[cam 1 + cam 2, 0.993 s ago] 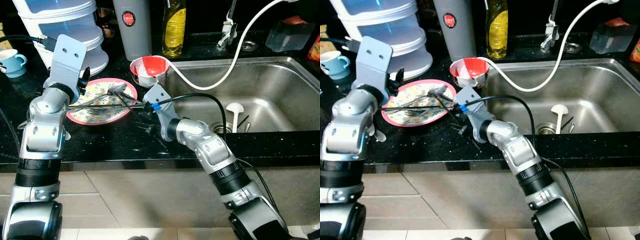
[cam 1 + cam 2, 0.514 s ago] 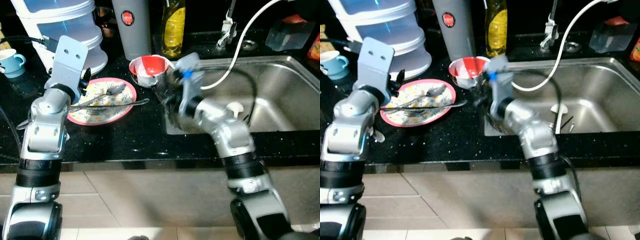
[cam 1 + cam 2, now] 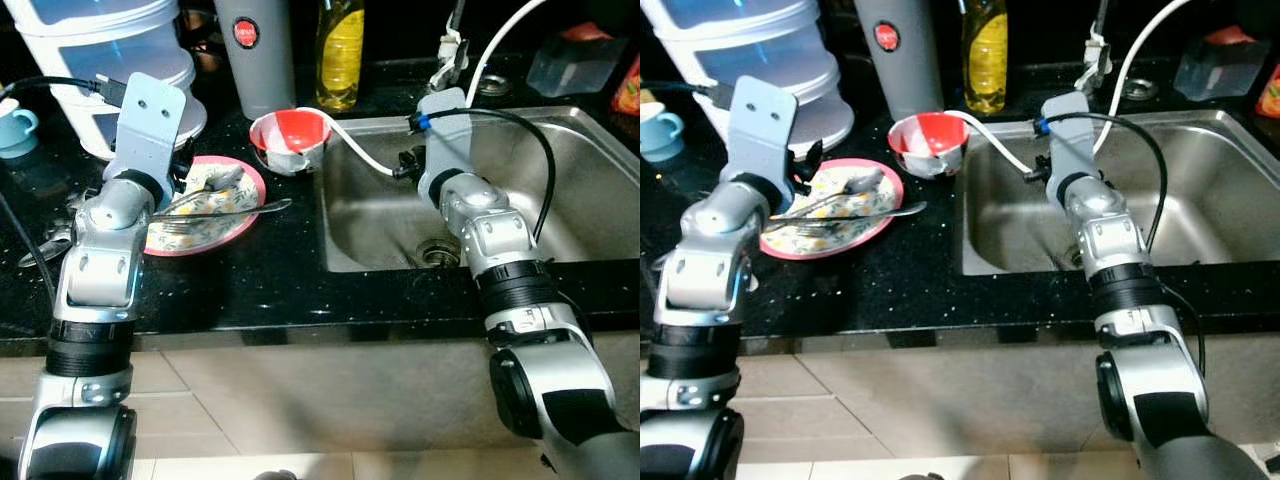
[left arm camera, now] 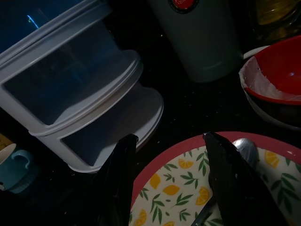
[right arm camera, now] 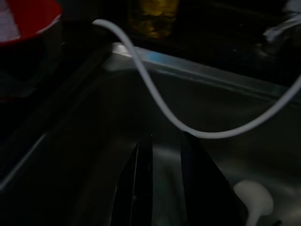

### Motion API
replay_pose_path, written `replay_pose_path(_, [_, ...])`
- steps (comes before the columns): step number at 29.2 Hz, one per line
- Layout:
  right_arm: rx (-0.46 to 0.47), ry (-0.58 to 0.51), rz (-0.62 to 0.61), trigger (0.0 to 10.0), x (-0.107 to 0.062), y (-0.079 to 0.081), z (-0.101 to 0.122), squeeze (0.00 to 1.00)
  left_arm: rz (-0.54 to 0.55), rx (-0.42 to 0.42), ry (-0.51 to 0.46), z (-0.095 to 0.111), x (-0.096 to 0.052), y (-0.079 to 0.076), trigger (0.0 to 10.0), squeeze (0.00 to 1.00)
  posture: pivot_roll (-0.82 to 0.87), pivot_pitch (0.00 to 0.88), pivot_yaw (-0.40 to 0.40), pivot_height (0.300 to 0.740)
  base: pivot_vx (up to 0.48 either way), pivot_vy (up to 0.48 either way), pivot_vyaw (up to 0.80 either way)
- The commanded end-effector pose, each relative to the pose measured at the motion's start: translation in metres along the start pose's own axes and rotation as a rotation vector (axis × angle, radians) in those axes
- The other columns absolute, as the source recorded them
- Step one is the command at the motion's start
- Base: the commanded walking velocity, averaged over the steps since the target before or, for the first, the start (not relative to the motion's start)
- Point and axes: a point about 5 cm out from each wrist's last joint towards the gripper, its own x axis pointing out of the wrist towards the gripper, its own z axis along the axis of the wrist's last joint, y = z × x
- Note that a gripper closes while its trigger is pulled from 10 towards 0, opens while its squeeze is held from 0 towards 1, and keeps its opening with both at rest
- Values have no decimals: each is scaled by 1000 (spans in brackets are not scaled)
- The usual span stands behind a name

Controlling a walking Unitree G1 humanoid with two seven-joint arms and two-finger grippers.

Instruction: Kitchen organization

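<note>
A pink-rimmed lemon-print plate (image 3: 240,225) lies on the black counter with a spoon (image 3: 225,178), a fork (image 3: 180,226) and a knife (image 3: 255,208) on it. My left gripper (image 4: 169,139) hovers open over the plate's far edge, beside the white stacked container (image 4: 80,94), holding nothing. A red bowl (image 3: 290,135) stands behind the plate. My right gripper (image 5: 167,139) hangs over the steel sink (image 3: 580,200) by a white hose (image 5: 155,101). Its fingers (image 5: 143,174) stand a narrow gap apart with nothing between them. A white ladle (image 5: 254,200) lies on the sink floor.
A grey tumbler (image 3: 255,55), a yellow soap bottle (image 3: 340,50) and the tap (image 3: 450,45) line the back of the counter. A blue cup (image 3: 15,100) sits far left. A clear box (image 3: 580,60) stands behind the sink. The counter's front edge runs just below the plate.
My right arm has swung from the plate's near edge across to the sink. The cutlery stays on the plate. The left arm has hardly moved.
</note>
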Motion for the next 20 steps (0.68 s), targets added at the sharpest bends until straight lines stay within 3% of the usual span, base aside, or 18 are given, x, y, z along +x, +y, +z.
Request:
replay_pose_path(1, [-3, 5, 16, 10000, 0, 4, -3, 0, 7, -1, 17, -4, -2, 0, 10000, 0, 143, 0, 69, 740, 0, 0, 0])
replay_pose_path(4, [6, -3, 17, 10000, 0, 5, -2, 0, 6, -1, 17, -4, -2, 0, 10000, 0, 143, 0, 71, 740, 0, 0, 0])
replay_pose_path(6, [82, -110, 44, 10000, -1, 6, 13, 0, 5, 0, 18, -3, -2, -1, 10000, 0, 139, 0, 75, 740, 0, 0, 0])
replay_pose_path(8, [83, -162, 97, 10000, -3, 11, 22, 0, 5, 1, 19, -3, -2, -1, 10000, 0, 136, 0, 78, 740, 0, 0, 0])
replay_pose_path(11, [-2, -242, 257, 10000, -10, 32, 34, 0, 6, 1, 18, -3, -1, -1, 10000, 0, 135, 0, 77, 740, 0, 0, 0])
replay_pose_path(13, [-25, -257, 284, 10000, -11, 38, 37, 0, 6, 1, 18, -2, -1, -1, 10000, 0, 135, 0, 77, 740, 0, 0, 0])
replay_pose_path(15, [-62, -287, 356, 10000, -13, 57, 42, 0, 10, 3, 17, -2, -1, -1, 10000, 0, 140, 0, 75, 740, 0, 0, 0])
replay_pose_path(16, [-62, -287, 356, 10000, -13, 57, 42, 0, 10, 3, 17, -2, -1, -1, 10000, 0, 140, 0, 75, 740, 0, 0, 0])
replay_pose_path(19, [-166, -282, 442, 10000, -13, 85, 38, 0, 14, 5, 17, -2, -1, -1, 10000, 0, 150, 0, 72, 740, 0, 0, 0])
replay_pose_path(20, [-166, -282, 442, 10000, -13, 85, 38, 0, 14, 5, 17, -2, -1, -1, 10000, 0, 150, 0, 72, 740, 0, 0, 0])
